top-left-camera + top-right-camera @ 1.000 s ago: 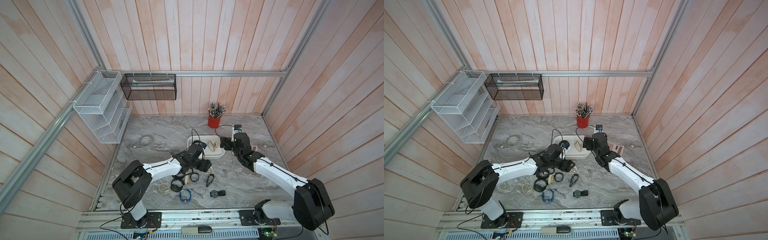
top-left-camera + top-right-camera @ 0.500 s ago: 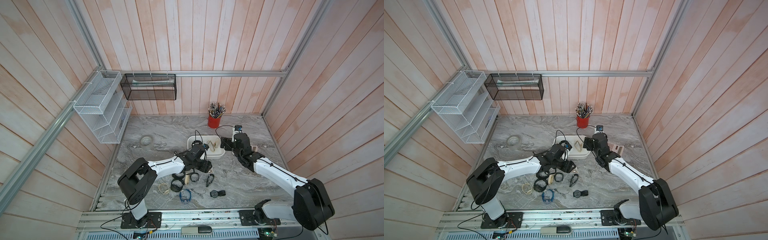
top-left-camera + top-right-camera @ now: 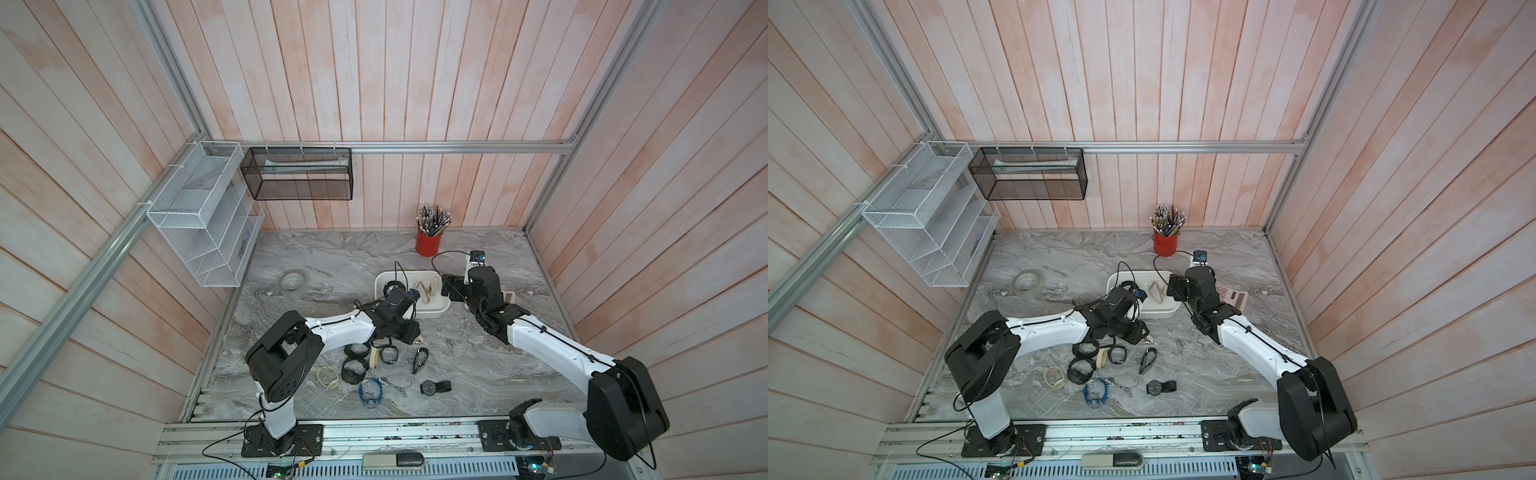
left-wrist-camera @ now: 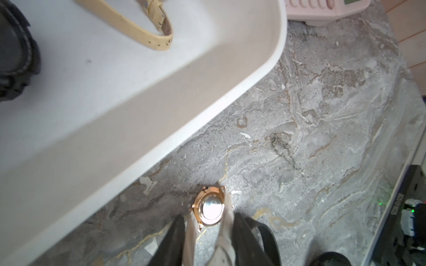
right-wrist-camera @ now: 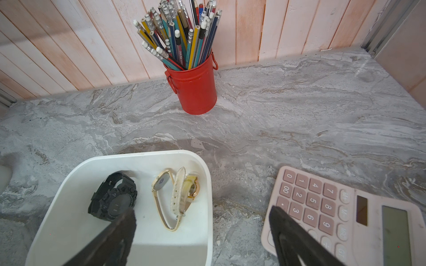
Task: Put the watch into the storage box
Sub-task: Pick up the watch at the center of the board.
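Left wrist view: your left gripper has just closed on the rose-gold watch beside the storage box; lift it. Right gripper gapes empty.

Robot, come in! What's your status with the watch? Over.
Left pincer pinching rose-gold watch by its strap, outside storage box. Right pincer open, hovering by the box. Nothing between watch and box.

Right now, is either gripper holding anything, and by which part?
The left gripper pinches the rose-gold watch by its pale strap, just behind the case. The right gripper is open and empty.
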`<state>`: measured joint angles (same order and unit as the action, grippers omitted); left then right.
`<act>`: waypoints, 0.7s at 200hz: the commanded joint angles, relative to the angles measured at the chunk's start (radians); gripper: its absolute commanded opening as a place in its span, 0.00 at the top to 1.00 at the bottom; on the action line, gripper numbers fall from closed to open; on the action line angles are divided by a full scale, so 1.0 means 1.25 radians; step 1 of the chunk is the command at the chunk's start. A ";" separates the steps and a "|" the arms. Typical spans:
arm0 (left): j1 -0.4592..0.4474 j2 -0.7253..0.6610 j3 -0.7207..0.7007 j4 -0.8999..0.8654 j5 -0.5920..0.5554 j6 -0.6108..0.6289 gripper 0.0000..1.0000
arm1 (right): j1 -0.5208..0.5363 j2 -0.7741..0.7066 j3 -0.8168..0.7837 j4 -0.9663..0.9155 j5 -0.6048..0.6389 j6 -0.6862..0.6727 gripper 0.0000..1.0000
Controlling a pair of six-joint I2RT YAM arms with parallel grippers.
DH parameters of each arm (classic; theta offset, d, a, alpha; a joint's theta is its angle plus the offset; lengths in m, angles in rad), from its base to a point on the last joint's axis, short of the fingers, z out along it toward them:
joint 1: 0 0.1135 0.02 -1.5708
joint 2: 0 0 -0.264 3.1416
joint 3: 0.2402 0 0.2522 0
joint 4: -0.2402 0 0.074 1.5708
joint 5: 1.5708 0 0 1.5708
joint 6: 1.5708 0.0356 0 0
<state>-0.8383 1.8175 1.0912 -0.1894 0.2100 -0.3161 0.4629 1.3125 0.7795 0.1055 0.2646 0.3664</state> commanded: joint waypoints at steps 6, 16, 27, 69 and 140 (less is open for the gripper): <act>-0.003 -0.006 0.022 -0.010 0.006 0.001 0.80 | -0.003 -0.001 -0.005 0.015 0.012 0.003 0.08; -0.003 -0.013 0.022 -0.010 0.007 -0.001 0.84 | -0.003 -0.001 -0.004 0.015 0.010 0.004 0.08; -0.002 -0.021 0.023 -0.010 0.008 -0.003 0.90 | -0.004 0.001 -0.002 0.017 0.011 0.004 0.08; 0.001 -0.075 0.037 -0.004 0.013 -0.014 0.96 | -0.003 -0.003 -0.001 0.018 0.012 0.002 0.08; 0.092 -0.124 0.121 -0.018 0.017 0.048 0.98 | -0.006 -0.015 -0.009 0.023 0.020 0.001 0.08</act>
<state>-0.7643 1.6600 1.1748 -0.1947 0.2394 -0.3172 0.4610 1.3125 0.7795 0.1074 0.2668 0.3664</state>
